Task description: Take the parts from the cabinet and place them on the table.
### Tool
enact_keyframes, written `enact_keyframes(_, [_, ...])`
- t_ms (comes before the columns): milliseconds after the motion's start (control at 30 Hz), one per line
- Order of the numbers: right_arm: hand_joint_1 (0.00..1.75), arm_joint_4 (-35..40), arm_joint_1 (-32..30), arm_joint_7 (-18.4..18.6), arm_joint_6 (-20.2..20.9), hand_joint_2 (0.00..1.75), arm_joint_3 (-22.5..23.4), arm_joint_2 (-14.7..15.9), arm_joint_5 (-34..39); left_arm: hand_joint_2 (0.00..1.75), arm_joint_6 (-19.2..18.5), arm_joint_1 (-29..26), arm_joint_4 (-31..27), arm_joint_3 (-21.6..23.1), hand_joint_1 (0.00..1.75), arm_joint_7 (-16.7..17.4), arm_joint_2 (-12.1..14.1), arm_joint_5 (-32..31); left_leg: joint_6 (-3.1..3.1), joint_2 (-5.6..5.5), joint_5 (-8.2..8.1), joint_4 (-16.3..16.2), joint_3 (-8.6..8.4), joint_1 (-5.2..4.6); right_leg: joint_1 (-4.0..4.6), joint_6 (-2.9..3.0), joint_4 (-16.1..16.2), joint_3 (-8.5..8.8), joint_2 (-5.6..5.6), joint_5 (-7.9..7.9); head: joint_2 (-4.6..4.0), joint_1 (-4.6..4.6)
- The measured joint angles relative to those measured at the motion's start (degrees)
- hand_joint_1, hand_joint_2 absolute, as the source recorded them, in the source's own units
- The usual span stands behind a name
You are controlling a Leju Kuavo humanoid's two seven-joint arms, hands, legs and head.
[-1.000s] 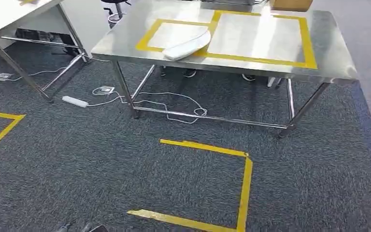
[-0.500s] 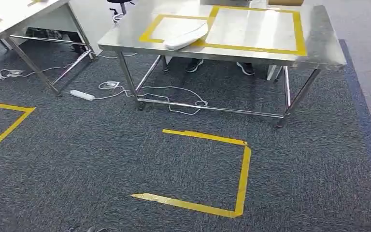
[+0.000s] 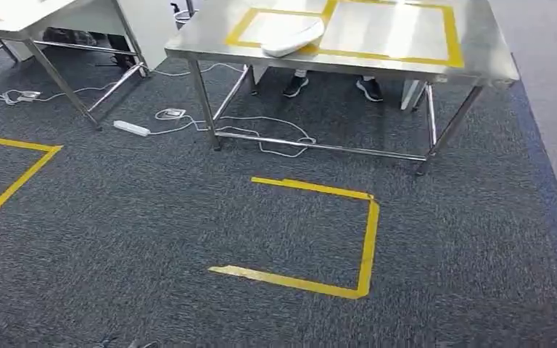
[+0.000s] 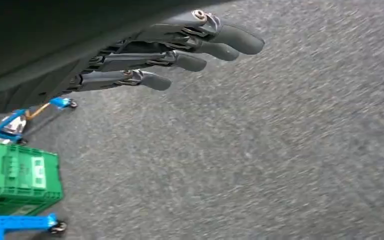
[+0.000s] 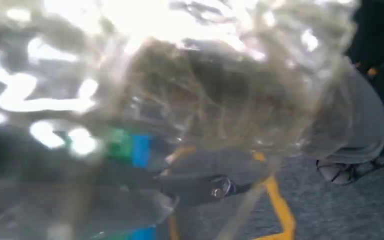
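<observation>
A steel table (image 3: 348, 67) with yellow tape outlines stands ahead in the head view. A white curved part (image 3: 293, 36) lies on it across the left outline. In the left wrist view my left hand (image 4: 170, 55) hangs over the grey carpet, its dark fingers stretched out and apart, holding nothing. In the right wrist view a crinkled clear plastic bag (image 5: 180, 85) covers most of the picture. My right hand (image 5: 215, 187) grips it, with a dark finger showing through the plastic. What the bag holds is blurred.
A yellow tape square (image 3: 368, 239) marks the carpet before the table. A power strip (image 3: 131, 128) and cables (image 3: 261, 141) lie by the table legs, and a person's shoes (image 3: 369, 88) show under it. A second table (image 3: 80, 18) stands left. A green crate (image 4: 17, 177) sits on a blue cart.
The whole head picture has shifted with my own motion: the table and the floor tape square now sit higher and a little further right. Chair casters have come in at the left edge.
</observation>
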State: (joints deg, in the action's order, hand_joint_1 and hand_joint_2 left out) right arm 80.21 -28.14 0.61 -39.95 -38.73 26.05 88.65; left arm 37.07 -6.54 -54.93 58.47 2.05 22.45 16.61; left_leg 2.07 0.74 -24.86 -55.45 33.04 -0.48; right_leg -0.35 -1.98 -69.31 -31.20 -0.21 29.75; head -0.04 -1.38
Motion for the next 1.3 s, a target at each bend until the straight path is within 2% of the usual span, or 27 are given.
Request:
enact_keyframes(33, [0.00, 0.00, -0.02, 0.00, 0.02, 0.00, 0.13, 0.00, 0.00, 0.00, 0.00, 0.07, 0.09, 0.00, 0.00, -0.04, -0.07, 0.07, -0.22, -0.05, 0.61, -0.36, 0.67, -0.01, 0.01, 0.12, 5.48, 4.23, 0.01, 0.37, 0.00, 0.02])
enact_keyframes(67, [0.00, 0.02, -0.02, 0.02, 0.02, 0.00, 0.42, 0.00, 0.00, 0.00, 0.00, 0.08, 0.11, 0.02, 0.00, -0.18, -0.15, 0.09, -0.50, -0.14, 1.02, -0.91, 1.09, -0.26, 0.22, 0.31, 12.43, 9.54, -0.01, 2.35, 0.00, 0.07])
enact_keyframes(100, [0.00, 0.04, 0.08, 0.00, 0.02, 0.00, 0.59, 0.00, 0.00, 0.00, 0.00, 0.13, 0.13, 0.02, 0.00, -0.26, -0.22, 0.09, -0.78, -0.08, 1.66, -1.09, 1.42, -0.25, 0.22, 0.72, 16.65, 11.24, 0.09, 4.18, 0.00, -0.09])
enact_keyframes(167, [0.00, 0.04, 0.07, -0.46, 0.02, 0.00, 0.72, 0.00, 0.00, 0.00, 0.00, 0.39, 0.20, 0.02, 0.00, -0.31, -0.22, 0.24, -1.41, -0.03, 3.18, -1.09, 2.28, -0.06, 0.47, 1.24, 16.52, 10.40, 0.13, 4.42, 0.00, -0.04])
enact_keyframes(200, [0.00, 0.04, -0.03, -0.55, 0.02, 0.00, 0.70, -0.02, 0.00, 0.00, 0.00, 0.34, 0.26, 0.04, 0.00, -0.31, -0.13, 0.39, -1.80, -0.13, 3.75, -1.11, 2.47, -0.17, 0.40, 1.91, 16.64, 9.75, 0.08, 3.78, 0.00, 0.02])
enact_keyframes(233, [0.00, 0.04, -0.03, -0.55, 0.02, 0.00, 0.68, -0.13, 0.00, 0.00, 0.00, 0.22, 0.33, 0.09, 0.00, -0.33, -0.11, 0.46, -2.15, -0.41, 2.44, -1.59, 2.99, 0.07, 0.15, 2.36, 16.53, 9.02, -0.32, 3.03, -0.02, 0.11])
enact_keyframes(300, [0.00, 0.04, -0.18, -0.55, 0.00, 0.00, 0.70, -0.13, 0.00, 0.00, 0.00, 0.02, 0.42, 0.20, 0.00, -0.31, -0.09, 0.55, -2.81, -0.46, -5.80, -7.19, 4.17, 0.34, 0.33, 3.27, 16.38, 7.24, -0.38, 1.57, 0.00, -0.46])
enact_keyframes(333, [0.00, 0.04, -0.22, -0.50, 0.00, 0.00, 0.68, -0.17, 0.00, 0.00, 0.00, 0.06, 0.48, 0.24, 0.00, -0.33, -0.09, 0.55, -3.01, -0.46, -9.20, -11.56, 4.74, 0.45, 0.43, 3.30, 16.26, 6.31, -0.51, 0.80, 0.00, -0.39])
enact_keyframes(367, [0.00, 0.04, -0.24, -0.52, 0.00, 0.00, 0.68, -0.17, 0.00, 0.00, 0.00, 0.11, 0.50, 0.26, 0.00, -0.33, -0.15, 0.55, -3.15, -0.46, -10.88, -15.79, 5.16, 0.53, 0.55, 3.30, 16.04, 5.25, -0.62, 0.02, 0.00, -0.42])
enact_keyframes(433, [0.00, 0.04, -0.20, -0.52, 0.00, 0.00, 0.68, -0.17, 0.00, 0.00, 0.00, 0.12, 0.52, 0.31, 0.00, -0.33, -0.20, 0.55, -3.20, -0.46, -8.67, -18.97, 4.22, 0.67, 0.71, 3.25, 15.33, 2.83, -0.73, -1.26, 0.00, -0.44])
enact_keyframes(500, [0.00, 0.04, -0.20, -0.57, 0.00, 0.00, 0.70, -0.17, 0.00, 0.00, 0.00, 0.14, 0.55, 0.37, 0.00, -0.33, -0.17, 0.55, -2.94, -0.46, -4.43, -14.65, -0.30, 0.72, 0.81, 3.04, 14.37, 0.32, -0.75, -2.43, 0.00, -0.46])
enact_keyframes(533, [0.00, 0.04, -0.17, -0.57, 0.00, 0.00, 0.70, -0.17, 0.00, 0.00, 0.00, 0.24, 0.55, 0.44, 0.00, -0.33, -0.17, 0.55, -2.75, -0.49, -4.45, -9.89, -4.15, 0.72, 0.81, 2.85, 13.91, -0.10, -0.70, -3.02, 0.00, -0.46])
enact_keyframes(567, [0.00, 0.09, -0.26, -0.57, 0.00, 0.00, 0.77, -0.20, 0.00, 0.00, 0.00, 0.37, 0.55, 0.50, 0.00, -0.33, -0.17, 0.55, -2.50, -0.61, -6.36, -4.24, -9.03, 0.64, 1.03, 2.50, 13.56, -0.78, -0.69, -3.52, 0.00, -0.55])
enact_keyframes(600, [0.00, 0.13, -0.29, -0.52, 0.02, 0.00, 0.76, -0.20, 0.00, 0.00, 0.00, 0.57, 0.55, 0.52, 0.00, -0.44, -0.13, 0.55, -2.10, -0.71, -7.24, 1.42, -12.12, 0.51, 1.17, 2.24, 12.92, -1.37, -0.76, -3.91, 0.00, -0.44])
enact_keyframes(700, [0.00, 0.13, -0.20, -0.57, 0.02, 0.00, 0.81, -0.20, 0.00, 0.00, 0.00, 0.91, 0.61, 0.61, 0.00, -0.66, -0.15, 0.72, -1.39, -0.72, -7.50, 2.08, -11.01, 0.30, 1.09, 1.37, 12.63, -2.76, -0.84, -5.83, 0.00, -0.39])
enact_keyframes(733, [0.00, 0.11, -0.32, -0.65, 0.00, 0.00, 0.85, -0.20, 0.00, 0.00, 0.00, 0.73, 0.68, 0.74, 0.00, -0.68, -0.20, 0.72, -0.82, -0.32, -6.74, 2.30, -10.16, 0.62, 0.85, 1.09, 12.21, -3.27, -0.53, -5.40, -0.02, -0.54])
enact_keyframes(833, [0.00, 0.11, -0.60, -0.37, 0.00, 0.00, 0.79, -0.24, 0.00, 0.00, 0.00, 0.70, 0.81, 0.81, 0.00, -0.74, -0.22, 0.79, 0.12, -0.12, -4.55, 2.26, -7.60, 0.29, 0.68, 0.50, 3.58, -5.86, -0.03, 5.50, 0.00, -0.11])
enact_keyframes(867, [0.00, 0.11, -0.55, -0.33, 0.00, 0.00, 0.79, -0.26, 0.00, 0.00, 0.00, 0.73, 0.83, 0.83, 0.00, -0.81, -0.24, 0.76, 0.18, -0.08, -3.78, 2.23, -6.62, 0.14, 0.68, 0.42, -0.69, -6.48, -0.02, 7.69, 0.00, 0.09])
enact_keyframes(900, [0.00, 0.11, -0.54, -0.33, 0.00, 0.00, 0.83, -0.26, 0.00, 0.00, 0.00, 0.75, 0.83, 0.83, 0.00, -0.85, -0.26, 0.72, 0.18, -0.06, -2.87, 2.09, -5.40, 0.00, 0.68, 0.41, -4.40, -6.80, -0.01, 8.03, -0.02, 0.13])
enact_keyframes(967, [0.00, 0.09, -0.55, -0.33, 0.00, 0.00, 0.85, -0.26, 0.00, 0.00, 0.00, 0.74, 0.89, 0.83, 0.00, -0.87, -0.28, 0.70, 0.08, 0.02, -1.40, 1.91, -3.26, -0.11, 0.70, 0.55, -4.81, -4.65, 0.00, 3.65, 0.00, 0.13])
enact_keyframes(1000, [0.00, 0.09, -0.54, -0.33, 0.00, 0.00, 0.85, -0.26, 0.00, 0.00, 0.00, 0.78, 0.90, 0.83, 0.00, -0.94, -0.33, 0.66, -0.07, 0.03, -0.69, 1.67, -2.20, -0.10, 0.71, 0.60, -1.97, -1.97, 0.00, 1.08, 0.00, 0.15])
enact_keyframes(1033, [0.00, 0.09, -0.54, -0.02, 0.00, 0.00, 0.85, -0.26, 0.00, 0.00, 0.00, 0.85, 0.92, 0.83, 0.00, -1.03, -0.35, 0.61, -0.25, 0.00, -0.10, 1.37, -1.18, -0.10, 0.68, 0.61, 3.04, 2.02, -0.02, 0.17, 0.00, 0.17])
enact_keyframes(1100, [0.00, 0.13, -0.48, 0.00, 0.02, 0.00, 0.94, -0.26, 0.00, 0.00, 0.00, 0.88, 0.92, 0.83, 0.00, -1.03, -0.46, 0.63, -0.76, -0.07, 0.40, 0.38, -0.33, -0.37, 0.72, 1.01, 15.63, 12.15, -0.02, 2.68, -0.02, 0.22])
enact_keyframes(1133, [0.00, 0.07, -0.11, 0.00, 0.00, 0.00, 0.98, -0.26, 0.00, 0.00, 0.00, 0.93, 0.96, 0.83, 0.00, -0.98, -0.48, 0.68, -1.04, -0.04, 0.95, -0.34, 0.24, -0.45, 0.69, 1.32, 18.74, 12.46, 0.01, 4.86, 0.00, 0.11])
enact_keyframes(1200, [0.00, 0.04, -0.12, -0.13, 0.00, 0.00, 0.98, -0.26, 0.00, 0.00, 0.00, 1.12, 1.03, 0.83, 0.00, -0.94, -0.46, 0.72, -1.62, -0.01, 1.85, -0.48, 0.85, -0.31, 0.81, 1.88, 17.88, 11.40, 0.06, 4.64, -0.02, 0.18])
enact_keyframes(1233, [0.00, 0.02, -0.15, -0.13, 0.00, 0.00, 0.98, -0.28, 0.00, 0.00, 0.00, 1.04, 1.05, 0.83, 0.00, -0.94, -0.42, 0.74, -1.93, -0.04, 1.95, -0.74, 0.97, -0.31, 0.39, 2.58, 18.03, 11.15, -0.07, 3.98, -0.02, 0.17])
enact_keyframes(1300, [0.00, -0.02, -0.19, -0.13, -0.02, 0.00, 0.98, -0.28, 0.00, 0.00, 0.00, 0.94, 1.07, 0.90, 0.00, -0.94, -0.44, 0.96, -2.77, -0.28, -3.66, -4.81, 2.07, -0.03, 0.47, 3.27, 17.96, 10.64, -0.31, 3.30, -0.02, 0.00])
